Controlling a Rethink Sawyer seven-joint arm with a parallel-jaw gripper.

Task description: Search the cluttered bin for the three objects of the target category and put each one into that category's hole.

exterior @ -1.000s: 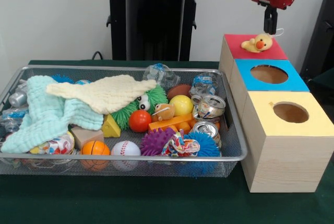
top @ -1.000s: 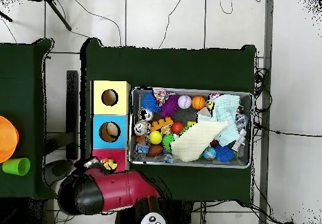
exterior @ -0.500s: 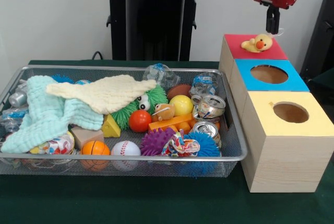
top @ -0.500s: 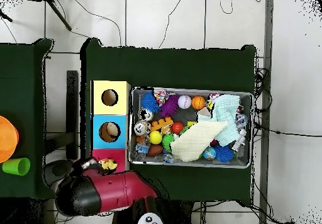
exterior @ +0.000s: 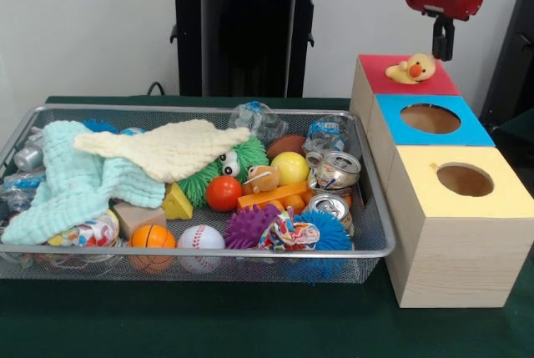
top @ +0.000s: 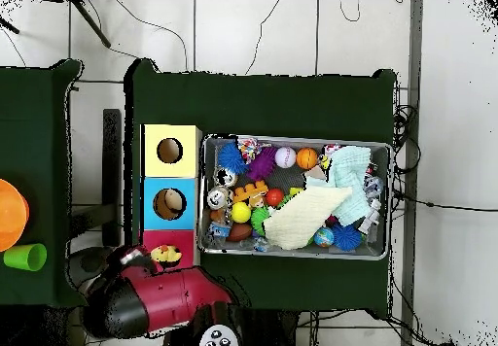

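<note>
Front view: the hand (exterior: 443,47) hangs above the red box (exterior: 380,83), clear of the yellow duck toy (exterior: 412,68) that lies on that box's top, just below and slightly left of the hand's tip. The hand is closed. Beside the red box stand a blue box (exterior: 464,131) and a yellow box (exterior: 501,199), each with a round hole. The wire bin (exterior: 377,223) on the green worktop (exterior: 250,325) is full of balls, cans and cloths.
</note>
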